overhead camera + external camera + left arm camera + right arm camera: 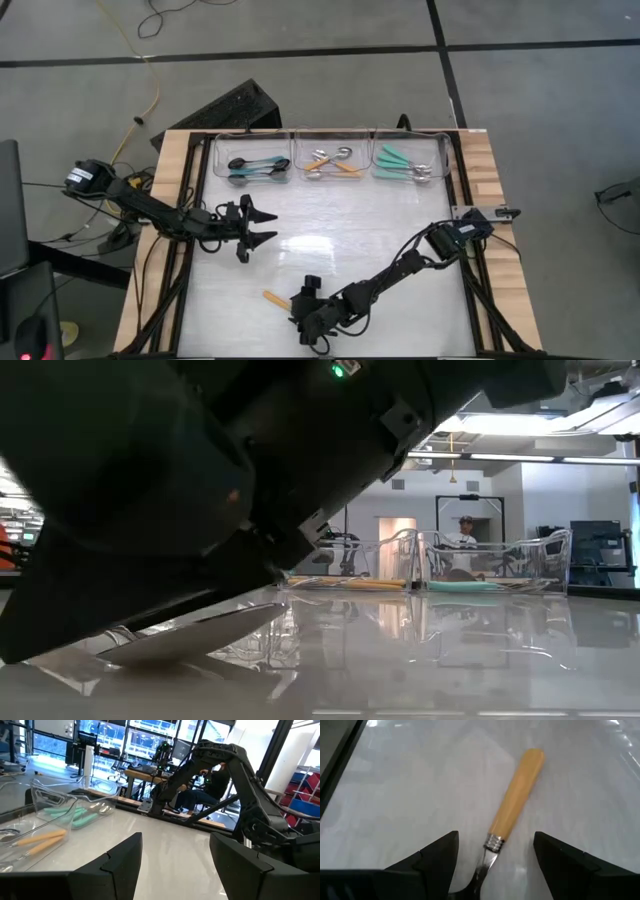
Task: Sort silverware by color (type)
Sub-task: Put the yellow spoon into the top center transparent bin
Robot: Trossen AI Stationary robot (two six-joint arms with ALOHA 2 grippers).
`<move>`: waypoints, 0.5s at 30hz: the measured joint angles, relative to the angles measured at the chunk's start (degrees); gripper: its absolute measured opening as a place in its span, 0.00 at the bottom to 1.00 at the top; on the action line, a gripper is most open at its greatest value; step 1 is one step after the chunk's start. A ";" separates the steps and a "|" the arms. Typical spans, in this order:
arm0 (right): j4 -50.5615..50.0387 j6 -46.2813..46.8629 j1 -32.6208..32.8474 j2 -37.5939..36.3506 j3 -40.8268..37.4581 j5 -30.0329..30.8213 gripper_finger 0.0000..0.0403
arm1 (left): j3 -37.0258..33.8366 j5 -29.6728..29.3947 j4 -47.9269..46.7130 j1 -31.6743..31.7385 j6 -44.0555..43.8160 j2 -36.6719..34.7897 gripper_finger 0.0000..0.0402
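One orange-handled spoon is lying flat on the bench, well apart from the three clear trays at the far edge and on the near side of them. The right gripper is poised over this spoon with its fingers spread to either side of the neck, apparently because the narrow metal neck offers a surer purchase than the bowl. The left gripper, fingers parted and holding nothing, is waiting between the trays and the stray spoon, clear of the working arm. The trays are holding blue-handled, orange-handled and teal-handled spoons separately, so the middle tray is likely the destination.
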 joint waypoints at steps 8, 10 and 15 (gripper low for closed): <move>-2.41 6.25 0.13 1.11 0.24 2.34 0.66 | 0.00 0.09 0.35 0.00 0.01 0.01 0.54; -3.71 7.86 0.13 1.15 0.24 2.95 0.60 | 0.00 0.09 0.37 0.00 0.01 0.01 0.54; -5.69 10.65 -0.27 1.11 0.20 3.17 0.36 | 0.00 0.08 0.35 0.00 0.01 0.01 0.54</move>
